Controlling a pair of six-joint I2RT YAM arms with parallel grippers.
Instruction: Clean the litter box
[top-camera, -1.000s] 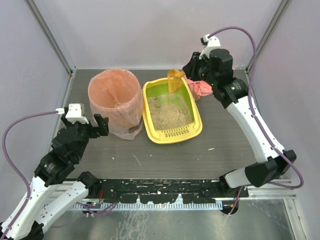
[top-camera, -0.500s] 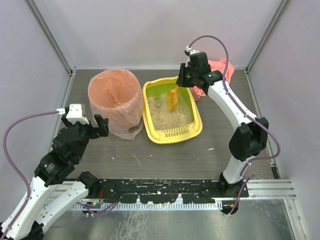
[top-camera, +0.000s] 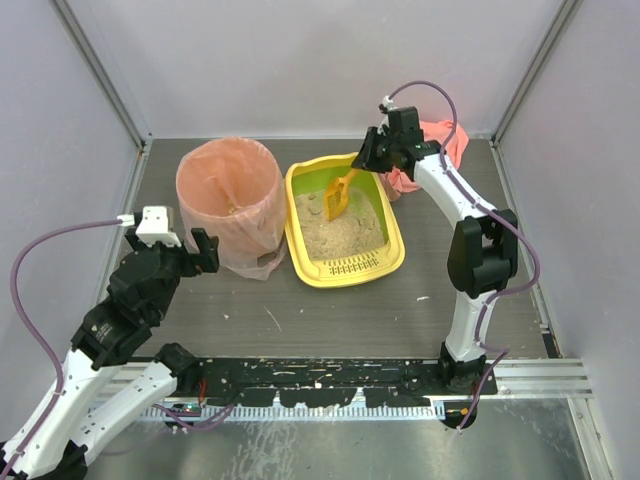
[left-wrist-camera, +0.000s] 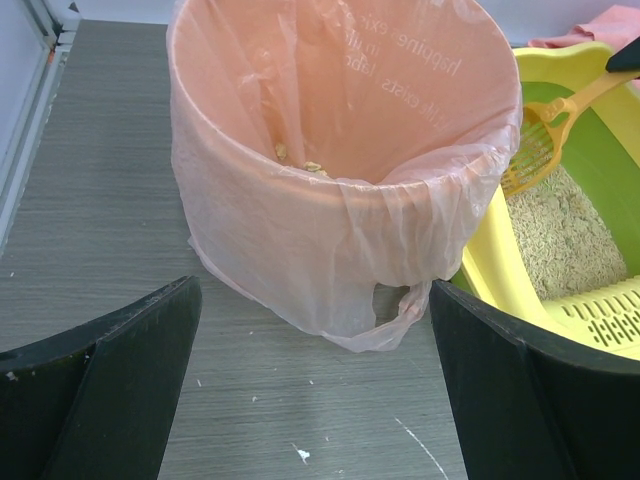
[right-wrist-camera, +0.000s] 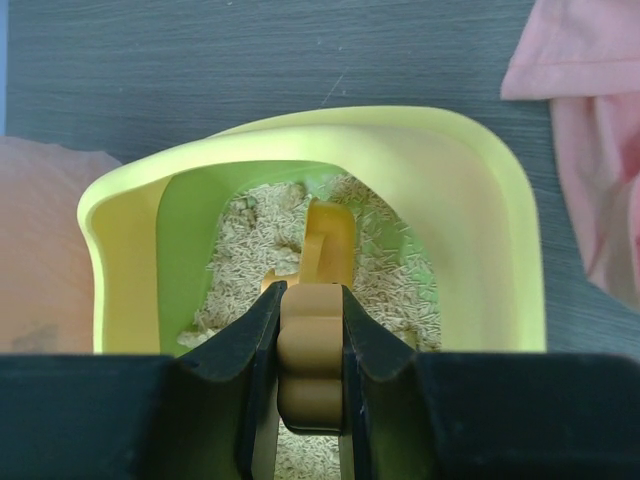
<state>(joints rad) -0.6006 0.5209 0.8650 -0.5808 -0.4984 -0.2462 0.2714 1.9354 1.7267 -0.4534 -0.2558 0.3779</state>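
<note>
- While the right gripper (top-camera: 373, 160) reaches over the far end of the litter box (top-camera: 294, 215), its two fingers are clamped together on the handle of an orange scoop (top-camera: 336, 197).
- From the right wrist view, the black fingers (right-wrist-camera: 258, 330) squeeze the ridged tan handle from both sides, and the scoop (right-wrist-camera: 326, 240) slopes away and down into the tray.
- The scoop's slotted head sits in the beige litter (top-camera: 340, 235), toward the far left part of the tray.
- The litter box lies flat on the grey table (top-camera: 350, 310), about midway across it, with its slotted rim at the near end and green inner walls showing at the far end.
- A round bin lined with a pink bag (top-camera: 228, 215) stands just left of the tray; a few pale bits lie inside it (left-wrist-camera: 295, 155).
- The left gripper (top-camera: 185, 255) hovers on the near left side of the bin, jaws spread wide apart and holding nothing; its dark fingers (left-wrist-camera: 120, 380) frame the bin in the left wrist view.
- A pink cloth (top-camera: 445, 135) lies crumpled at the far right, beyond the right arm and apart from the tray.
</note>
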